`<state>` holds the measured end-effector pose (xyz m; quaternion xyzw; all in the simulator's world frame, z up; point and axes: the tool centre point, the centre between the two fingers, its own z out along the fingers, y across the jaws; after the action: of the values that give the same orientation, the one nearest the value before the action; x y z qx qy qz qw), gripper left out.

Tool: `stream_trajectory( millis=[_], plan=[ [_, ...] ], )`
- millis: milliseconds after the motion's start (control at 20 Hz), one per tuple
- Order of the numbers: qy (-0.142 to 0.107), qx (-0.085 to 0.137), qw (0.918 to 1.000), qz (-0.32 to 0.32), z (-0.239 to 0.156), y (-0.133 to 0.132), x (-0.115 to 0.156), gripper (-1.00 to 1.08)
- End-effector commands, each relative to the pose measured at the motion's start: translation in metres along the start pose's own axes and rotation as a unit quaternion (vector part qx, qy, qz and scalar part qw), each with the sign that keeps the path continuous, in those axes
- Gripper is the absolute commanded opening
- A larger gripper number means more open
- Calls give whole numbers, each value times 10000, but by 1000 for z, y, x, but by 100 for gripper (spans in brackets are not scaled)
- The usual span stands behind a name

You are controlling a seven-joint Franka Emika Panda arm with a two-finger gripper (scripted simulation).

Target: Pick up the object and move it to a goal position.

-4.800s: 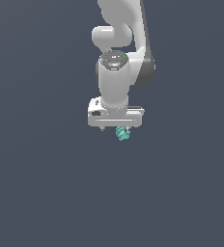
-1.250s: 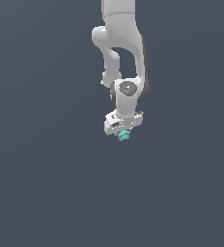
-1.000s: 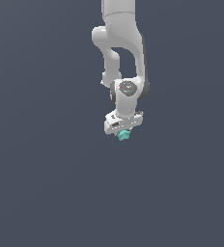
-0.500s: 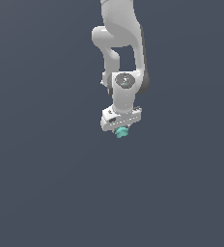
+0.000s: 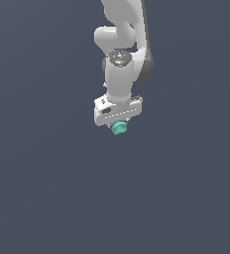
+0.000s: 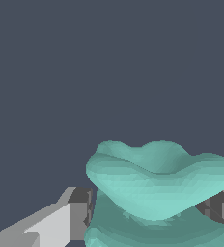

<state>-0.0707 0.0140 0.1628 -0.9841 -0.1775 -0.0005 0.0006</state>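
Observation:
The object is a small teal-green ridged lump. It hangs just below the white hand of my arm in the exterior view, held off the dark surface. My gripper is shut on it, with the fingers mostly hidden behind the hand and the lump. In the wrist view the object fills the lower part of the picture, its stacked layers showing. It sits between a grey fingertip on one side and the other fingertip on the other, both pressed against it.
The white arm rises above the hand to the top of the exterior view. Around it there is only a uniform dark grey-blue ground. No goal marker shows in either view.
The arm has lifted a little and the hand has turned, carrying the object with it. The grip on the object has stayed shut.

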Motion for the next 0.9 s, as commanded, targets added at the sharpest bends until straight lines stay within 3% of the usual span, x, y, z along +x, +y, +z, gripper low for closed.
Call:
stream_trajectory(
  millis=[0,850],
  plan=[
    [0,4,10000,-2,-26,10,0,-100],
    [-1,4,10000,-2,-195,80,7,-100]
  ],
)
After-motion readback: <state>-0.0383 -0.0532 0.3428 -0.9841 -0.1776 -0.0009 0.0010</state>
